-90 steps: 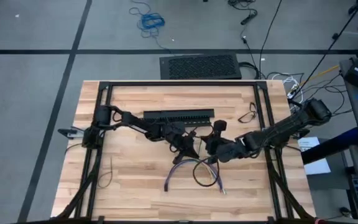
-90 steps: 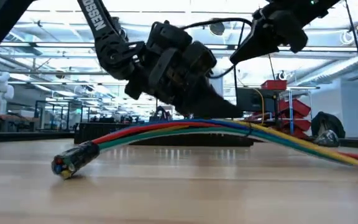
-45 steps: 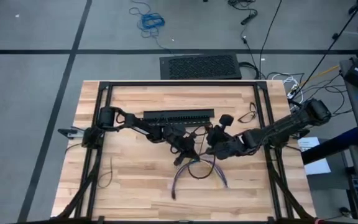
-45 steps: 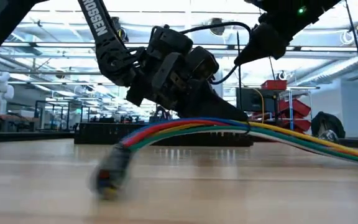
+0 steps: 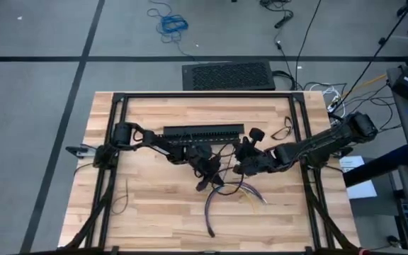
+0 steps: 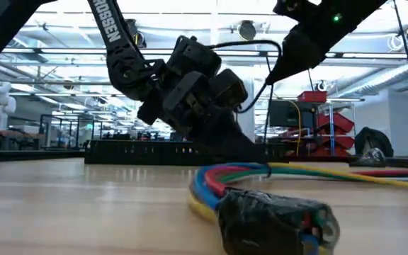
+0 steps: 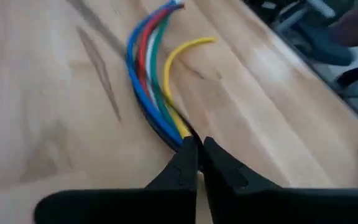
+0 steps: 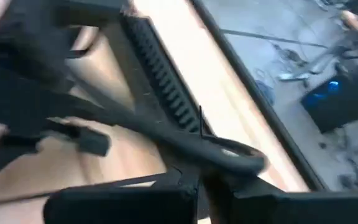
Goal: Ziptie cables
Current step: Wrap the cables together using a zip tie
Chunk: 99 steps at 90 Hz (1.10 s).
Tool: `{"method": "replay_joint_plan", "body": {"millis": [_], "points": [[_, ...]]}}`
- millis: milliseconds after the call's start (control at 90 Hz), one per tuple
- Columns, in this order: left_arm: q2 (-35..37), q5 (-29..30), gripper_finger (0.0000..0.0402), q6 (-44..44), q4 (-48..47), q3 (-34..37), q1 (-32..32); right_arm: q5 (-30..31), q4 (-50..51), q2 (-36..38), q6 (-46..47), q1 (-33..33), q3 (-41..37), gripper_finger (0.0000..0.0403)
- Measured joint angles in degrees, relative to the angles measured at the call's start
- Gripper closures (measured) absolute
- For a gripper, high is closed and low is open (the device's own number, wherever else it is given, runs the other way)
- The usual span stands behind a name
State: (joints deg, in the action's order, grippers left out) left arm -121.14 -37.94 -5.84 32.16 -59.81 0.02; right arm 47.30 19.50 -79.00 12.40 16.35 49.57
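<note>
While the high view gives only a thin dark curve for the cables (image 5: 222,195), the low view shows the cables (image 6: 261,191) near and large: their taped black end lies in front, with blue, red, green and yellow wires bending behind it on the wooden table (image 6: 83,205). From above, the bundle lies in the middle of the table (image 5: 154,205), at about 6 o'clock from the black slotted bar (image 5: 204,131), and its long axis runs from the grippers down to about 6 o'clock, where one end points at the table's front edge, while the loose coloured tips spread toward 4 o'clock. The left wrist view alone shows the left gripper (image 7: 197,152) with its fingers pressed together on the bundle where the wires meet. The left gripper (image 5: 207,170) and the right gripper (image 5: 241,164) stand near each other above the bundle. In the right wrist view the right gripper (image 8: 199,183) has its fingers almost together; whether it holds something I cannot tell. On the left arm (image 6: 112,28), letters "OSSEN" are readable.
</note>
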Motion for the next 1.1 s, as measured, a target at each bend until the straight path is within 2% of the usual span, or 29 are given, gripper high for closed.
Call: {"method": "replay_joint_plan", "body": {"millis": [111, 222, 344, 456, 500, 544, 589, 633, 767, 822, 878, 989, 1100], "points": [[3.1, -2.9, 0.0316, -1.5, -0.1, 0.0, 0.3, 1.3, 3.0, 0.1, -2.3, 2.4, 0.1, 0.0355], [6.8, -1.4, 0.0269, -0.9, -5.6, -0.1, 0.9, 6.7, 6.1, 1.0, -2.9, 3.6, 0.0, 0.0298], [11.9, 9.6, 0.0247, 0.4, -17.7, -0.2, 3.4, 21.7, 11.5, 2.1, 1.5, 3.9, 0.0, 0.0235], [17.1, 17.5, 0.0244, 0.8, -27.3, -0.2, 4.9, 33.5, 15.2, 3.9, 6.4, 4.6, 0.0, 0.0199], [19.3, 20.8, 0.0244, 0.7, -30.9, -0.2, 4.7, 35.8, 15.5, 4.7, 7.7, 4.7, 0.0, 0.0193], [21.3, 24.4, 0.0244, 0.5, -33.9, -0.2, 4.2, 35.5, 14.9, 5.6, 7.4, 5.1, 0.0, 0.0190], [23.5, 27.6, 0.0244, 0.3, -37.5, -0.3, 3.1, 32.5, 14.0, 6.4, 6.7, 5.6, 0.0, 0.0191], [25.3, 30.2, 0.0244, -0.1, -41.0, -0.3, 1.8, 25.4, 12.9, 6.9, 4.9, 6.2, 0.0, 0.0194], [30.6, 36.9, 0.0243, -5.6, -48.7, -0.3, -4.7, -6.9, 6.7, 6.0, 0.1, 7.0, -0.1, 0.0217], [32.5, 39.7, 0.0243, -8.7, -50.7, -0.3, -7.9, -17.4, 3.4, 4.3, -1.9, 7.1, -0.1, 0.0229], [34.1, 42.4, 0.0243, -12.1, -51.5, -0.3, -11.3, -24.0, 0.0, 2.2, -4.2, 7.8, -0.1, 0.0242], [36.7, 48.5, 0.0243, -19.7, -52.2, -0.3, -18.0, -31.9, -8.0, -2.9, -10.2, 8.0, -0.1, 0.0277], [38.6, 54.9, 0.0243, -30.3, -57.1, -0.3, -23.9, -43.4, -15.1, -9.0, -15.4, 5.7, -0.1, 0.0337]]}}
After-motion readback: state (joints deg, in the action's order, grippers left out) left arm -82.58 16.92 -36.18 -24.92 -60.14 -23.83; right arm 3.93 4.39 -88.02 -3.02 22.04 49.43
